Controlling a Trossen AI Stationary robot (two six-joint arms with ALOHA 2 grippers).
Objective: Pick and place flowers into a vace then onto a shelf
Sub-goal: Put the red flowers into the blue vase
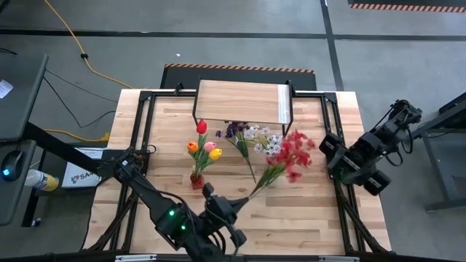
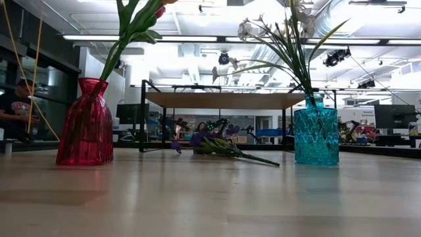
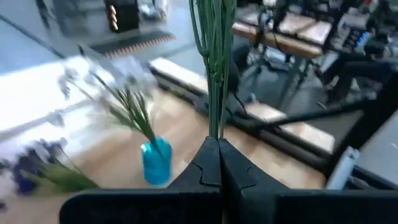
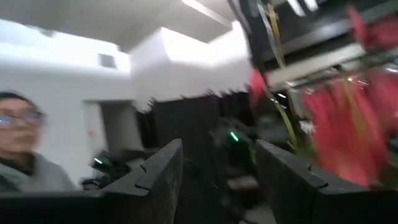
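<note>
**High view to wrist views: red spray pinched by the left hand**

High view is showing the left hand (image 1: 231, 211) near the table's (image 1: 306, 211) front edge, pinching the green stems of a red blossom spray (image 1: 295, 154) whose blooms are hanging over the table's right half. The right hand (image 1: 336, 161) is moving at the right edge. Tulips are standing in a red vase (image 1: 196, 180), and a purple spray (image 1: 233, 132) is lying in front of the shelf (image 1: 240, 102).

Low view is showing the red vase (image 2: 85, 125) at left, a blue vase (image 2: 316, 135) holding a white spray (image 2: 276, 33) at right, and the purple spray (image 2: 210, 141) lying flat between them, before the shelf (image 2: 223, 100).

Left wrist view is showing the fingers (image 3: 208, 168) pressing together on the stems (image 3: 214, 62), with the blue vase (image 3: 155, 163) beyond.

Right wrist view is showing the right hand (image 4: 217, 177) partly open and holding nothing, red blossoms (image 4: 348, 130) blurring ahead, and a person (image 4: 25, 155) at the edge.
</note>
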